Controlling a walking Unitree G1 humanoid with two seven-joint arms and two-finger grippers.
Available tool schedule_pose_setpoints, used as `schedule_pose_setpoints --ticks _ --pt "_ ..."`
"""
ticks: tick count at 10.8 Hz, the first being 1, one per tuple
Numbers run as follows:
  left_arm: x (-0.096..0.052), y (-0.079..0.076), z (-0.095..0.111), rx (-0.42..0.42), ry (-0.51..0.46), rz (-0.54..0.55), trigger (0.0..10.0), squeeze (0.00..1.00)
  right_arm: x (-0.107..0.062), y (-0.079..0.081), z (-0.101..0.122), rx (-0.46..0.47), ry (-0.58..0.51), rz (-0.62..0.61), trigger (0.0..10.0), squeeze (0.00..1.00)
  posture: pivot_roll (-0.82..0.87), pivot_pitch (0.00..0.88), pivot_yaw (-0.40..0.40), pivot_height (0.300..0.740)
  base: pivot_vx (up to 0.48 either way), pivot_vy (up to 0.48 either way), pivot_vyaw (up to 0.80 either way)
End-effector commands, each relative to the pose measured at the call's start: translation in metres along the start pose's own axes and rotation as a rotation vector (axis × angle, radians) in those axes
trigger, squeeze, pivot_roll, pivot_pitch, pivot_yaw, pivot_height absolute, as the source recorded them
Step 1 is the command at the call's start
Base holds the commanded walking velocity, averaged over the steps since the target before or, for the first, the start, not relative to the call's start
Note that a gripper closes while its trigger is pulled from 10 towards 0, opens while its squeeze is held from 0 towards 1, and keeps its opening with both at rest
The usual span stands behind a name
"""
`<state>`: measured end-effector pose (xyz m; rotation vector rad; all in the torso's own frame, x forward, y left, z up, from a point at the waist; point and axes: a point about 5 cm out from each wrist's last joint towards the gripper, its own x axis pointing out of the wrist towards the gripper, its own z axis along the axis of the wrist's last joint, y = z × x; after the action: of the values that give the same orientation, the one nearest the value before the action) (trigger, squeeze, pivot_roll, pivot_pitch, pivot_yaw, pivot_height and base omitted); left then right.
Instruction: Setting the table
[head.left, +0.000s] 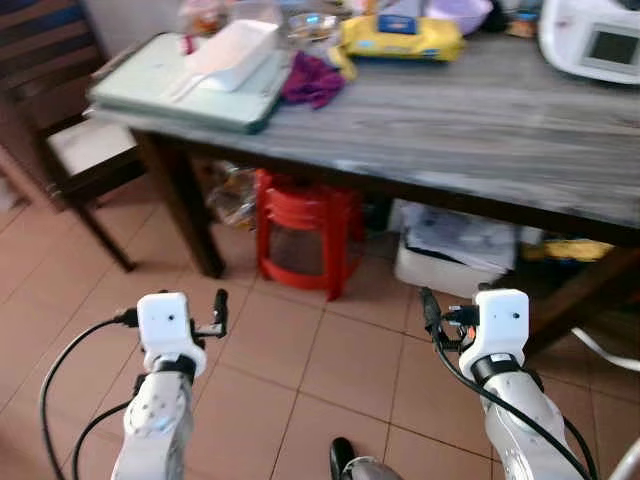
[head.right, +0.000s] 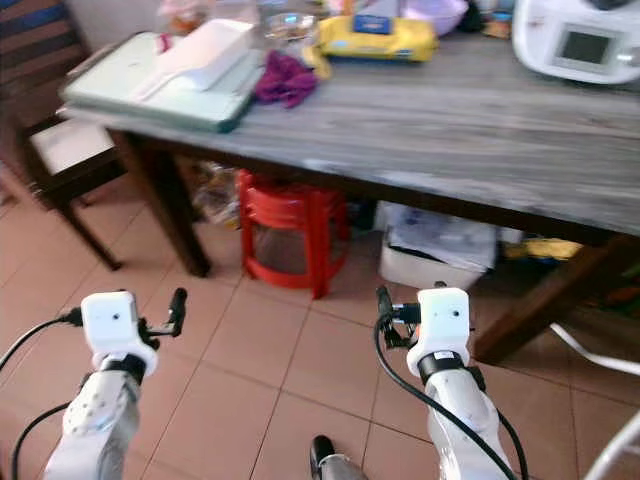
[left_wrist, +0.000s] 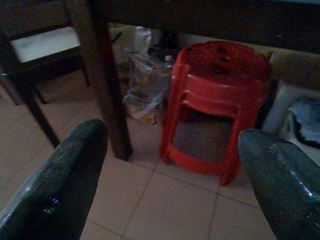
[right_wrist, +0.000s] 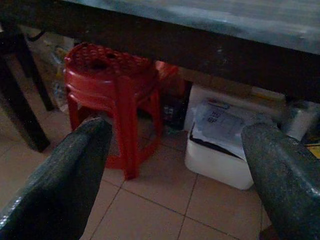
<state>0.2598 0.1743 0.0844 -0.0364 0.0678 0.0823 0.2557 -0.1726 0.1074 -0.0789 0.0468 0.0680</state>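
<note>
a terracotta-tiled floor (head.left: 330, 370) runs under a grey weathered wooden surface (head.left: 480, 130), still cluttered at its far edge: a pale green flat tray (head.left: 180, 95) carrying a white oblong container (head.left: 235, 50) near the left corner, a purple crumpled cloth (head.left: 312, 80) and a yellow packet (head.left: 400, 38) beside it. stacked red plastic stools (head.left: 300, 235) sit tucked beneath. the left pincer (head.left: 219, 312) and right pincer (head.left: 428, 310) hover low before the near edge, both spread wide and empty, likely readied for a first reach.
</note>
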Motion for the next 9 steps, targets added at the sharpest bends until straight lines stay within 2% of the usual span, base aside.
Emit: schedule_pose_setpoints --ticks 1,2,5,9 --pt "0.0 -0.003 -0.007 -0.023 0.038 -0.007 10.0 0.0 0.002 0.0 -0.004 -0.004 0.017 0.007 10.0 0.0 -0.1 0.13 0.02 0.74 0.0 0.0 -0.77" --pt "0.007 -0.008 -0.004 -0.009 0.006 -0.015 10.0 0.0 0.008 0.0 0.0 -0.013 0.001 0.02 10.0 0.0 -0.11 0.103 0.012 0.74 0.0 0.0 0.0" --pt "0.017 -0.011 -0.001 -0.025 -0.005 -0.007 10.0 0.0 0.019 0.0 0.004 -0.02 -0.019 0.023 10.0 0.0 -0.11 0.073 0.012 0.74 0.0 0.0 0.0" --pt "0.019 -0.013 -0.002 -0.008 -0.002 -0.021 10.0 0.0 0.021 0.006 0.003 -0.009 -0.03 0.029 10.0 0.0 -0.1 0.088 0.029 0.74 0.0 0.0 0.0"
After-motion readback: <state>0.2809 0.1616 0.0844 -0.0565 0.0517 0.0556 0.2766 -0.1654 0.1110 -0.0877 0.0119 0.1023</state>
